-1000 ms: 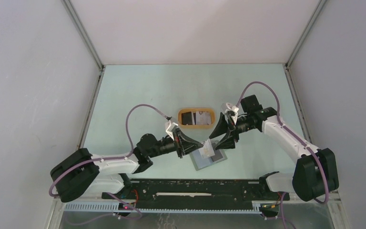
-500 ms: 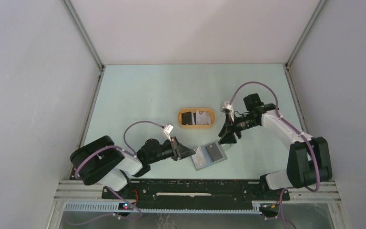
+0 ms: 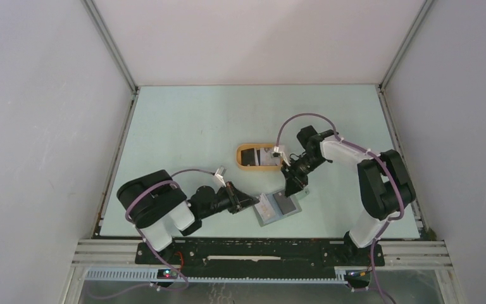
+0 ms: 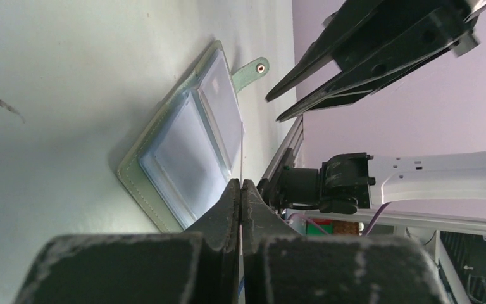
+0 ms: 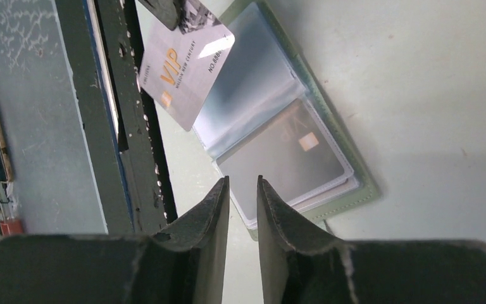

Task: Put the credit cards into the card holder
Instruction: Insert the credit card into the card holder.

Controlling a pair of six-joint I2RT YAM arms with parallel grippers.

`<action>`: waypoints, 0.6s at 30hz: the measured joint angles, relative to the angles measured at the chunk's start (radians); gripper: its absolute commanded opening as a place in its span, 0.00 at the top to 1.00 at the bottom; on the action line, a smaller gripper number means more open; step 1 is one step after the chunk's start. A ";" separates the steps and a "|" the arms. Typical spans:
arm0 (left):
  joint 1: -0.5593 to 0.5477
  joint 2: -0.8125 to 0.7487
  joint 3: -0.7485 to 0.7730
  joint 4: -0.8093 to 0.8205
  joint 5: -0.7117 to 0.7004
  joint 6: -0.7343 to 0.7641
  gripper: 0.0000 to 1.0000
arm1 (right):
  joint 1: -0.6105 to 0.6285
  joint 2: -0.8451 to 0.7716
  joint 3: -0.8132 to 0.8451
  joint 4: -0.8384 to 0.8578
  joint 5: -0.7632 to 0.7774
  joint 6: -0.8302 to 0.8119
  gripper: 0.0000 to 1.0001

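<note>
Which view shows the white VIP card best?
Right wrist: the card faces the lens, VIP print legible. Left wrist sees it only edge-on, clamped in the left pincer. Top view gives just a small pale patch at the holder.

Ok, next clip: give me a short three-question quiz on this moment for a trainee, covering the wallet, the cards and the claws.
1. True or false: the card holder lies folded shut.
2. The left claw is shut on: A) the whitish VIP card; B) a coin; C) nothing.
3. Short answer: what is between the fingers of the right claw?
Key: 1 false, it lies open. 2 A. 3 nothing; its jaws stand slightly apart and empty above the holder.
</note>
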State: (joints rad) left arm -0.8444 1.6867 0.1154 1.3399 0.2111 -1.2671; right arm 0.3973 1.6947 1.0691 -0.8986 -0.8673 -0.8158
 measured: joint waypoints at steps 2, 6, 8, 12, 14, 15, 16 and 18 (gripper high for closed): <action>0.001 0.010 0.001 0.013 -0.002 -0.011 1.00 | 0.018 0.019 0.000 -0.002 0.023 0.007 0.75; 0.005 0.040 0.013 0.028 -0.002 -0.019 1.00 | 0.052 0.051 0.000 0.000 0.078 0.023 0.79; 0.005 0.056 0.029 0.028 0.001 -0.019 1.00 | 0.063 0.064 0.000 0.002 0.100 0.031 0.80; 0.005 0.079 0.059 0.032 0.002 -0.017 1.00 | 0.071 0.079 0.000 0.002 0.131 0.041 0.81; 0.005 0.083 0.065 0.035 0.001 -0.016 1.00 | 0.074 0.080 0.000 0.002 0.138 0.042 0.81; 0.005 0.087 0.068 0.037 0.001 -0.014 1.00 | 0.075 0.080 0.000 0.003 0.142 0.045 0.82; 0.005 0.094 0.072 0.037 0.001 -0.013 1.00 | 0.075 0.081 0.000 0.003 0.148 0.045 0.83; 0.005 0.111 0.078 0.040 0.001 -0.011 1.00 | 0.076 0.084 0.000 0.003 0.154 0.048 0.83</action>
State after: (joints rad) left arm -0.8391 1.7973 0.1936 1.3796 0.2119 -1.2785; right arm 0.4732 1.7782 1.0695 -0.8955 -0.7128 -0.7673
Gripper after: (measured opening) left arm 0.008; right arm 0.177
